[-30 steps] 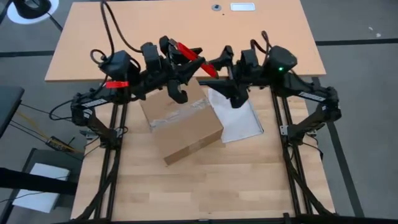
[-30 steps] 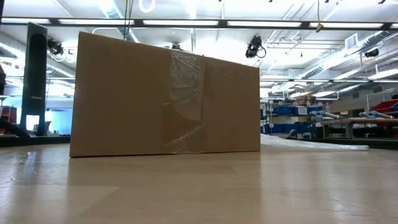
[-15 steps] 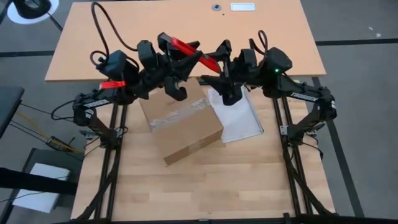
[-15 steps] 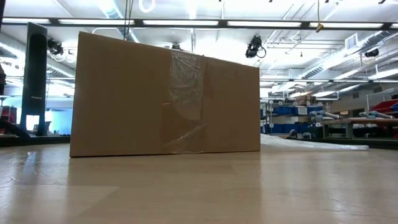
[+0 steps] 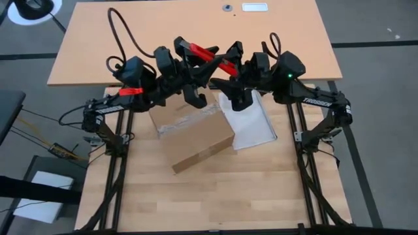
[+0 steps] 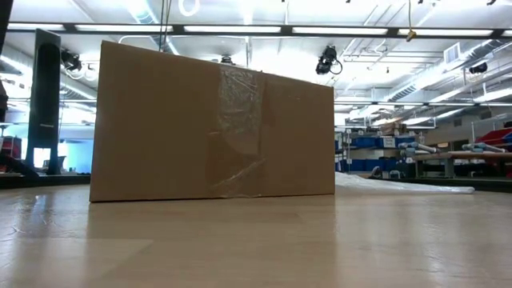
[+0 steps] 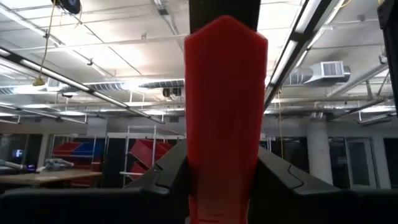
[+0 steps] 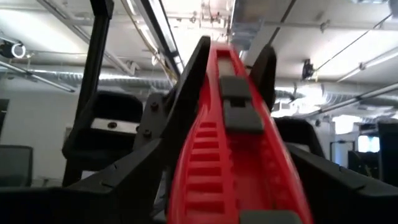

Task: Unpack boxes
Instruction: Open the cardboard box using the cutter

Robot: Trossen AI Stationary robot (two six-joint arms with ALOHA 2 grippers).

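- The carton [image 5: 191, 132] sat on the worktop [image 5: 215, 196] toward its far edge, left of centre, turned at an angle so its long axis ran from the near-left toward the far-right; its flaps looked closed, with tape [image 5: 186, 119] along the top seam.
- Both grippers hung above the carton's far end, well clear of its top.
- The left gripper [image 5: 191, 49] was clamped on a red cutter [image 7: 222, 118], its tip pointing away from the right arm.
- The right gripper [image 5: 222, 65] was open at the same red tool from the other side, fingers spread wide around it.
- The seam lay below and nearer than both sets of fingers; the left arm seemed closer to it.
- A clear plastic bag [image 5: 251, 124] lay just right of the carton.
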